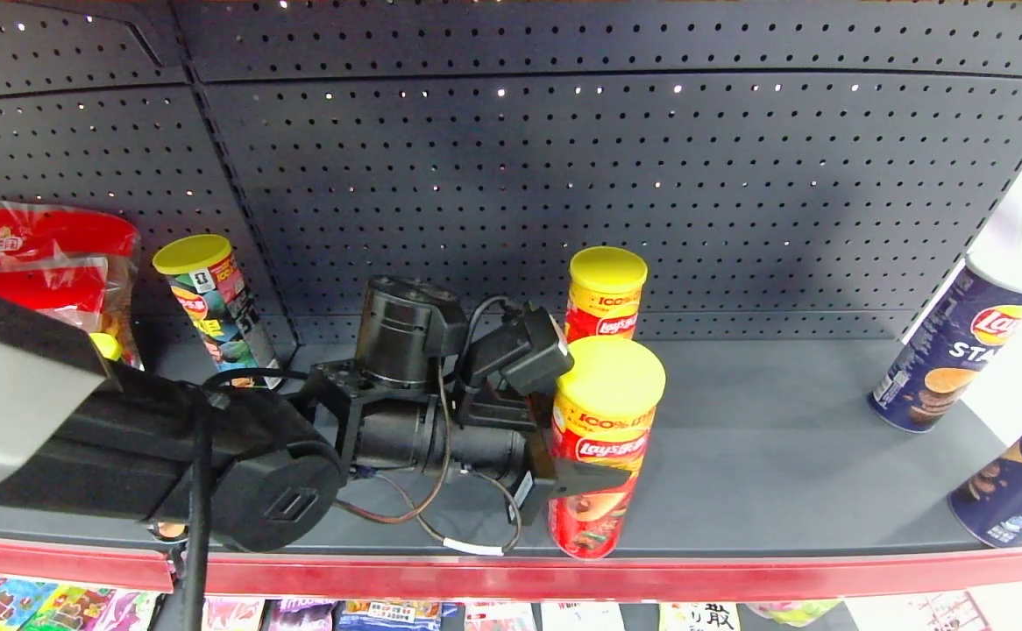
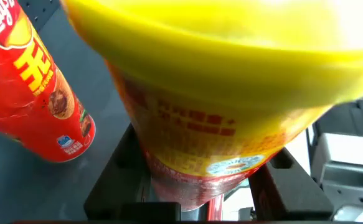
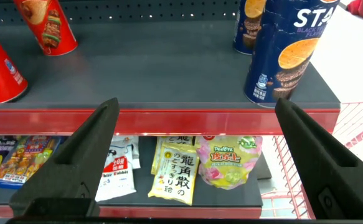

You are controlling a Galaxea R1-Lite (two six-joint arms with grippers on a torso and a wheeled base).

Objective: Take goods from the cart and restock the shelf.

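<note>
Red yellow-lidded can (image 1: pixel 609 399) in left end effector (image 1: pixel 588 469)

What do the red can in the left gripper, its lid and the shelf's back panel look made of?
Red can: glossy printed wrap, likely over cardboard; highlights on its side. Yellow lid: smooth plastic, soft sheen. Back panel: probably painted sheet metal, matte dark grey with regular punched holes.

A: Front can (image 1: pixel 603 447): red body, yellow lid. Rear can (image 1: pixel 606 294): same.
B: Noted. Shelf (image 1: pixel 783 438): grey; lip (image 1: pixel 651 578): red. Back panel (image 1: pixel 564 175): dark, dotted with holes.
A: Right can (image 1: pixel 958 350): navy, orange chip print. Left can (image 1: pixel 213 302): multicoloured, yellow lid. Bags (image 1: pixel 55 254): red and clear.
</note>
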